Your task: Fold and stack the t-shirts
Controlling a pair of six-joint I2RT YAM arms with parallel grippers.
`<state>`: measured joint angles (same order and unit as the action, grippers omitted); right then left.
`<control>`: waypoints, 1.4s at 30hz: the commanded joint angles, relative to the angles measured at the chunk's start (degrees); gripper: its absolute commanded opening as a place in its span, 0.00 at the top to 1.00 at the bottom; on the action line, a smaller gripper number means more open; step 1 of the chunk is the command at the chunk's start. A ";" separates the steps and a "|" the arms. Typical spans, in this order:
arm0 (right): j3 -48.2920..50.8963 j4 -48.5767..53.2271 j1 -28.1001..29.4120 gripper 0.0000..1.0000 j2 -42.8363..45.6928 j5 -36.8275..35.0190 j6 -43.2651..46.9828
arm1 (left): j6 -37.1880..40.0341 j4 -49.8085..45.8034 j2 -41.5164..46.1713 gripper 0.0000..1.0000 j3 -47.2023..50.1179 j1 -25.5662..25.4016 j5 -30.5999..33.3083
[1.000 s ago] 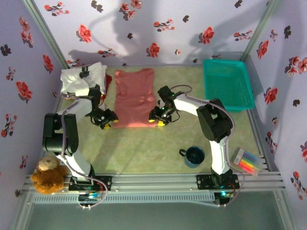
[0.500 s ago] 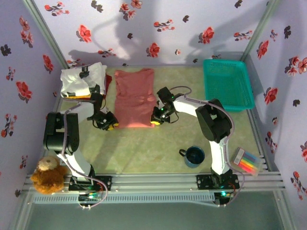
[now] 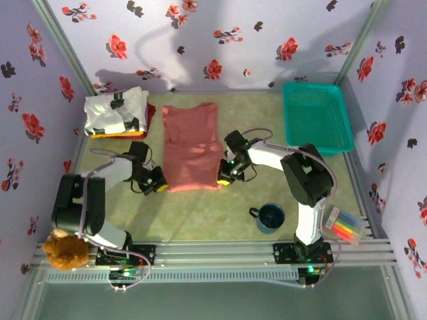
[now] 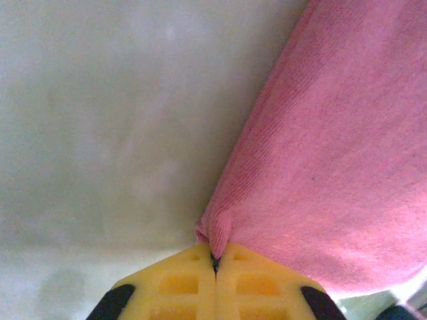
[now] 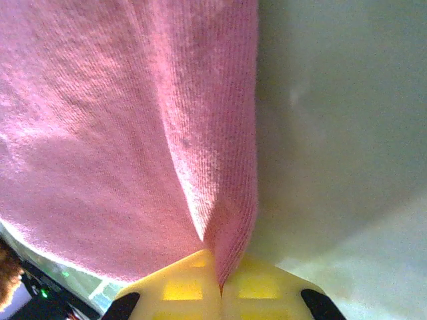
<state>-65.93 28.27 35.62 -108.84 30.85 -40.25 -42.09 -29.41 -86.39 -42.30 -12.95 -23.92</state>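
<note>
Table (image 3: 200, 220) first: the big salmon-pink t-shirt (image 3: 192, 147) lies flat in the middle, a bit left of centre. It's been dragged slightly toward the near edge and looks smoother than a second ago. The folded stack (image 3: 117, 112), white shirt on top, sits in the far left corner like before. The real change is the pincers. The left gripper (image 3: 159, 187) and right gripper (image 3: 223, 181) were both open a second ago, and now each one's clamped on a near hem corner. I'd say the hem-to-collar fold comes next.
</note>
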 commanded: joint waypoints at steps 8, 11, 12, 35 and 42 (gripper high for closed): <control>9.54 5.11 7.05 1.00 9.60 -0.65 -1.77 | -14.15 -6.21 18.48 1.00 10.78 -12.45 5.66; 10.74 5.24 8.97 1.00 11.84 -1.70 -3.99 | -18.19 -7.39 23.15 1.00 13.45 -16.12 6.53; 11.15 5.01 9.48 1.00 12.57 -1.79 -4.78 | -19.27 -7.62 24.09 1.00 14.18 -17.20 6.68; -12.46 18.65 1.53 1.00 11.21 -4.54 0.15 | -0.63 -26.14 7.43 1.00 -21.76 -6.69 4.21; -22.70 20.51 -2.83 1.00 3.44 -2.10 2.16 | 8.95 -30.10 -5.74 1.00 -37.04 0.91 -0.70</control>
<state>-85.25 46.22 33.89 -103.46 27.20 -40.12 -39.64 -55.27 -90.06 -74.30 -13.78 -21.74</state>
